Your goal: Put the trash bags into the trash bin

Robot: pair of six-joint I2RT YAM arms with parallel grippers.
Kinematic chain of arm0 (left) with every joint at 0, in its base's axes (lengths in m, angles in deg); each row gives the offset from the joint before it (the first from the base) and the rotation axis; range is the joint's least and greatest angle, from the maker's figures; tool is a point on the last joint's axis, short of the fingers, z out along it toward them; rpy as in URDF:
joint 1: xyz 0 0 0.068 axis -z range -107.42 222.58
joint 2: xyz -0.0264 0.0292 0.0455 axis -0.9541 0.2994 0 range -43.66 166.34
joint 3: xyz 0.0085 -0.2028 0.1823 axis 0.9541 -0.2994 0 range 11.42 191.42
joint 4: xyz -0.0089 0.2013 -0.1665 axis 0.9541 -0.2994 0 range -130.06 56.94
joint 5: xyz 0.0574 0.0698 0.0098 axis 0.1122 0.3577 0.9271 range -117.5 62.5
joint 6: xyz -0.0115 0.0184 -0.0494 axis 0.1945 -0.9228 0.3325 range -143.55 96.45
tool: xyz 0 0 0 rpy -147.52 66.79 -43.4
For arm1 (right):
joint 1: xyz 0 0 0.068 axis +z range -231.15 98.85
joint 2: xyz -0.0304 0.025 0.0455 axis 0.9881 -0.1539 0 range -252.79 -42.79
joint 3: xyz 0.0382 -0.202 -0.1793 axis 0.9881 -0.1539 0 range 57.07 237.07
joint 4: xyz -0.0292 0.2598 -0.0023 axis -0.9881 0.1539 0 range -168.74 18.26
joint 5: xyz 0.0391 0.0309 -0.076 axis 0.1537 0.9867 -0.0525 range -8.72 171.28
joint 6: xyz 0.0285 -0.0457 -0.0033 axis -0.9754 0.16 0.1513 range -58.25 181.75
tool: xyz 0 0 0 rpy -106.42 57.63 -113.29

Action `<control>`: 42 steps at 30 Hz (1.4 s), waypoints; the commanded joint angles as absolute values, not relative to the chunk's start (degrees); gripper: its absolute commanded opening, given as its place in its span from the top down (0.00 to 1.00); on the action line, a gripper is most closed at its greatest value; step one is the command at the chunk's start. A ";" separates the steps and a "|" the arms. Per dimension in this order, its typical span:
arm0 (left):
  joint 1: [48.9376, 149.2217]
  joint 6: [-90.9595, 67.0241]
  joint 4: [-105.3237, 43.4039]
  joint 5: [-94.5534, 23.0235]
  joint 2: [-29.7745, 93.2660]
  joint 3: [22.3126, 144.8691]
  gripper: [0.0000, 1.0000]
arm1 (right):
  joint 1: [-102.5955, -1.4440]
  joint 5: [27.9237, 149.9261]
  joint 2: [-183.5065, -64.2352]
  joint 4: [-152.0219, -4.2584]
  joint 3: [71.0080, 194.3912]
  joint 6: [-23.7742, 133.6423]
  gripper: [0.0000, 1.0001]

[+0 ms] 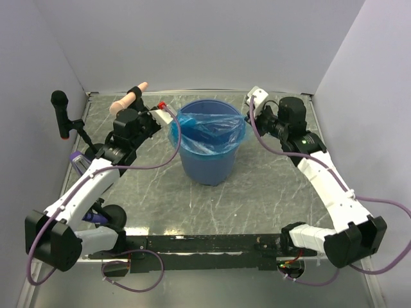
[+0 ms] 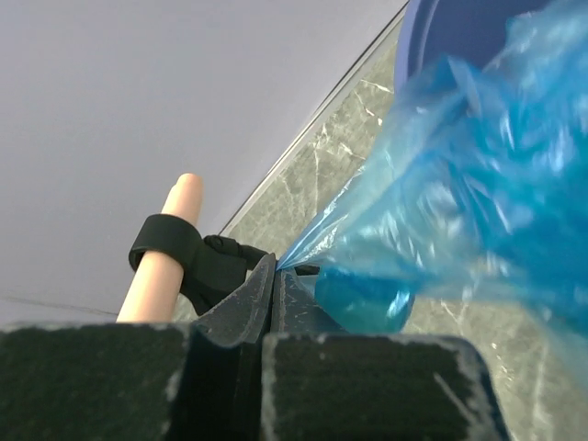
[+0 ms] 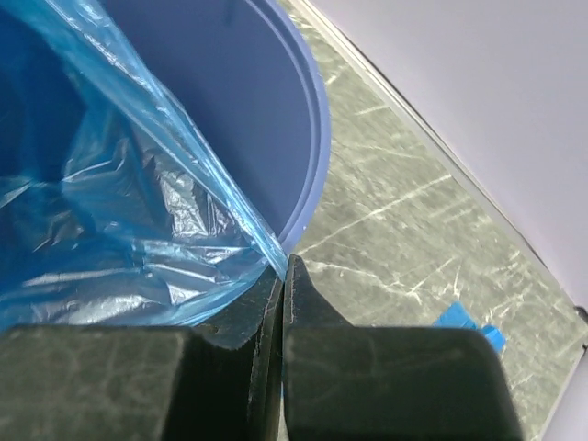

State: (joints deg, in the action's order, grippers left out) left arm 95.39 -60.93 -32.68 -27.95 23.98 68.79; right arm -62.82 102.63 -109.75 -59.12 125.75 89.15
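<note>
**Both claws pinched on the bag at the bin's rim**

We see the trash bin (image 1: 207,160) standing upright on the table (image 1: 270,199), toward the far side and between the two arms. A trash bag (image 1: 210,128) of thin, glossy blue film sits in its mouth. Most of the film sags down inside the bin, while its edges lap over the thick rim on the left and on the right.

The left gripper (image 1: 168,117) is just beside the bin's left rim. In its wrist view we see the jaws pressed together. A corner of the film is drawn to a point and caught between the tips. From there the bag fans out, crinkled, toward the bin. That claw is clamped on the trash bag.

The right gripper (image 1: 252,117) is just beside the right rim. Its wrist view shows the jaws likewise closed flat against each other. A taut edge of the film runs across the bin's opening, past the rim, and into the tips. It too grips the trash bag, so the film is held at both sides of the bin.

Behind the left gripper, held up off the table, is a peach-coloured handle (image 1: 128,99) with a black strap (image 2: 165,246) around it. In the right wrist view a small blue scrap (image 3: 469,323) lies on the table, well apart from the bin. It may be another bag packet, though it is too small for us to tell.
</note>
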 commanded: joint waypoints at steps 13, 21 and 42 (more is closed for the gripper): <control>92.09 -54.06 -32.96 -34.26 23.32 75.83 0.99 | -65.85 105.44 -111.97 -59.40 132.65 84.78 0.97; 92.00 -39.60 -49.48 -44.47 23.66 89.71 0.39 | -65.94 111.78 -109.85 -58.95 131.34 83.29 1.00; 98.77 -52.73 -71.90 -62.05 52.93 120.40 0.24 | -67.35 111.61 -112.93 -62.91 137.22 78.71 1.00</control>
